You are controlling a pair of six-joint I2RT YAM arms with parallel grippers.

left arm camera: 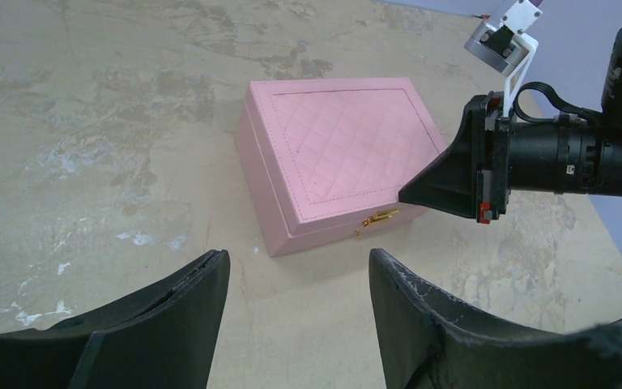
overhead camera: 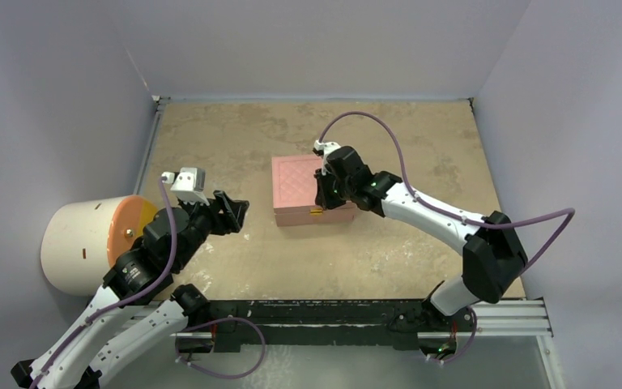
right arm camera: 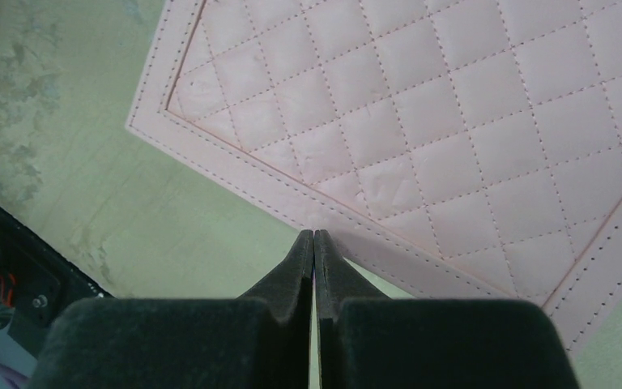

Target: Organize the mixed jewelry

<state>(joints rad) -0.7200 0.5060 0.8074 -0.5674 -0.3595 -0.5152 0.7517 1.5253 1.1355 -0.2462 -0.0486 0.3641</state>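
Centrally on the tabletop (overhead camera: 389, 251) sits a pink quilted box (overhead camera: 296, 188) with its lid (left arm camera: 348, 150) down and its gold clasp (left arm camera: 377, 219) on the side facing the near edge. The right end effector (right arm camera: 314, 237) is fully closed with nothing between its fingers. Its tip is at the lid's near rim, just right of the clasp; whether it touches cannot be told. The left end effector (left arm camera: 296, 259) hangs spread apart and empty above bare tabletop, between the box and the left edge. The jewelry shows in no view, so where it lies cannot be told.
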